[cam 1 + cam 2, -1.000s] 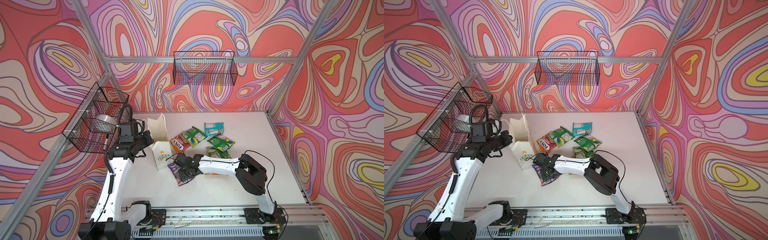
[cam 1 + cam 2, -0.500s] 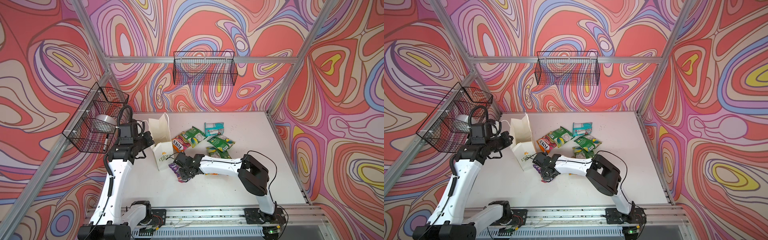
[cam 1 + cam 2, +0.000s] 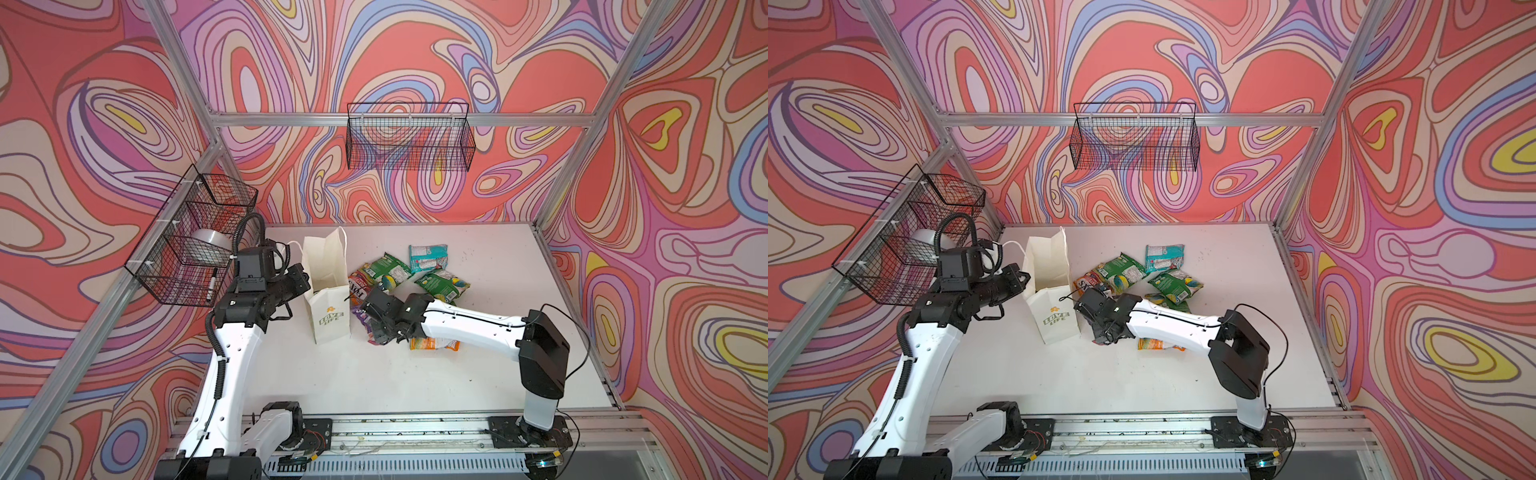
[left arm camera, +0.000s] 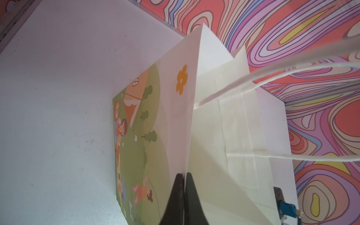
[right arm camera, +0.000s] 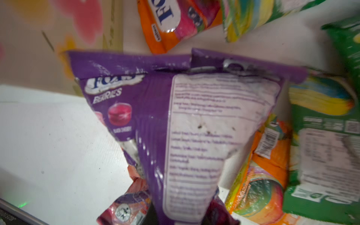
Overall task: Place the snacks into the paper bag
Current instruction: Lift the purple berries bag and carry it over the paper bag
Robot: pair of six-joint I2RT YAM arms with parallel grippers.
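Lying nearest, low in the centre of a top view, an orange packet [image 3: 432, 344] stretched left to right under the right arm [image 3: 469, 324]. Just left of it the right gripper [image 3: 377, 330] was clamped on the purple packet [image 5: 194, 126]; in the right wrist view its long axis ran straight out from the jaws, sealed end toward the paper bag [image 3: 328, 291]. The bag stood upright on the table [image 3: 374, 395], mouth up, and the left gripper [image 4: 184, 188] was pinched together on its rim. Farther back lay green packets [image 3: 442, 284] and a teal packet [image 3: 428, 257], its long side left to right.
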